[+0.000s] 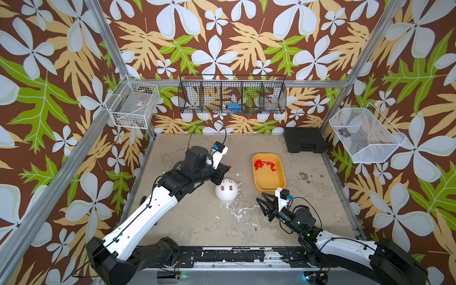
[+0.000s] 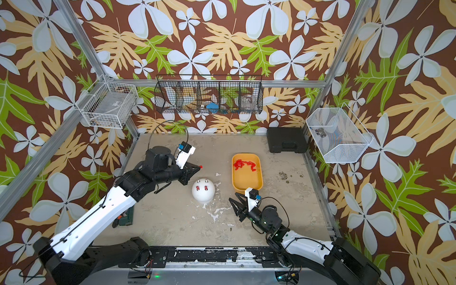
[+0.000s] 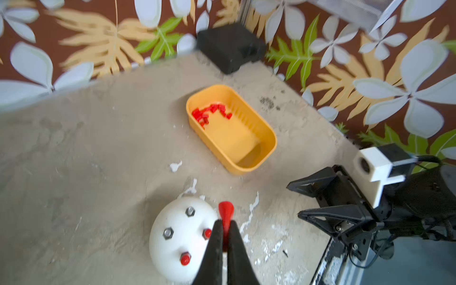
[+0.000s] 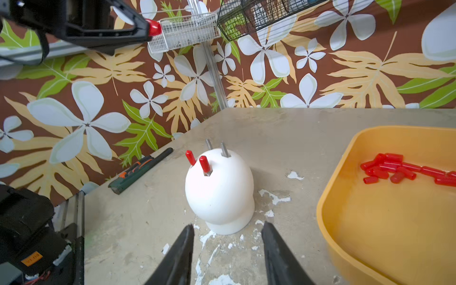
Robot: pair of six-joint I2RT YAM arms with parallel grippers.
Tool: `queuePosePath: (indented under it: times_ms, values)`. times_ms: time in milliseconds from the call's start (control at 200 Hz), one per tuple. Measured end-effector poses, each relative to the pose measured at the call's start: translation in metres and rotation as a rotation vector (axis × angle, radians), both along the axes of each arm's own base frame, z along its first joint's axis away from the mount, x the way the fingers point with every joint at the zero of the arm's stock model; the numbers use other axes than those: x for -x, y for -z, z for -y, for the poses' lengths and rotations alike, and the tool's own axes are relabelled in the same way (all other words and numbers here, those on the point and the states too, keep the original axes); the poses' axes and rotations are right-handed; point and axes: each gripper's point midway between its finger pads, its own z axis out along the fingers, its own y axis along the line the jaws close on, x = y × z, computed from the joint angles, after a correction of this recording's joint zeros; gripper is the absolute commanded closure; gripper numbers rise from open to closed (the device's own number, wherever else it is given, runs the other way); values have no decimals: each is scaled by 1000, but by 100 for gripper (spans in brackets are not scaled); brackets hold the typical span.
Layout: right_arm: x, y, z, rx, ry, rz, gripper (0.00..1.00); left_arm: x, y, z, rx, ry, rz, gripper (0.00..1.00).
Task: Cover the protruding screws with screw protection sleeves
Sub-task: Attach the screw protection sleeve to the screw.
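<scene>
On the white plastic dome [image 4: 219, 190] at frame centre, two silvery metal studs [image 4: 224, 149] stay bare beside two capped ones, while the left gripper [image 3: 224, 228] pinches a red plastic sleeve [image 3: 226, 212] and the right gripper [image 4: 228, 246] gapes empty.

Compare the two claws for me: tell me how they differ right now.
The left claw is shut on a red sleeve; the right claw is open and holds nothing. The left claw is raised above the white dome; the right claw hangs low beside the dome, near the yellow tray. Both have black fingers and a wrist camera.
</scene>
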Motion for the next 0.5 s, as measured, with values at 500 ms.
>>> queuePosePath:
  times_ms: [500]
  values:
    - [-9, -8, 8, 34, 103, 66, 53, -28, 77, -44, -376, -94, -278, 100]
